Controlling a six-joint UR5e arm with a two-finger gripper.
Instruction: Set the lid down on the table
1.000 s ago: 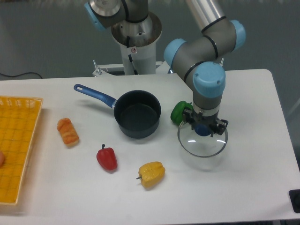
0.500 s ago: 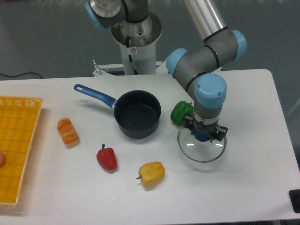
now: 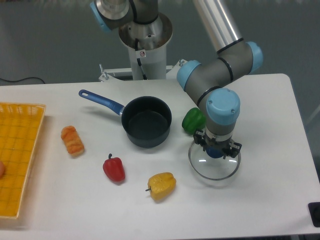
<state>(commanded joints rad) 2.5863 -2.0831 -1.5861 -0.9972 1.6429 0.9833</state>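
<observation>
At the far left edge of the white table (image 3: 270,200) lies a yellow mesh tray (image 3: 20,150), and just right of it, on the bare tabletop, an orange pastry-like item (image 3: 72,140). Further right come a red bell pepper (image 3: 114,169) and, nearer the front, a yellow bell pepper (image 3: 162,185). Behind these two sits a dark blue saucepan (image 3: 146,128), open and without its cover, its blue handle pointing back and to the left. To the right of the pan is a green bell pepper (image 3: 193,120), partly hidden by the robot arm. Just in front of that pepper is the lid (image 3: 214,162), a clear glass disc with a thin metal rim, held flat or nearly flat close to the tabletop, well apart from the saucepan. The gripper (image 3: 217,150) points straight down over the lid's middle with its two fingers pinching the dark blue knob. By the look of it, the task is close to done: the lid is off the pan and close to the table, though whether its rim fully rests on the surface cannot be told. What likely remains is to lower it the rest of the way, if it is not yet down, then let go and lift away. The green pepper sits just beside the lid's back edge, the only thing crowding it.
</observation>
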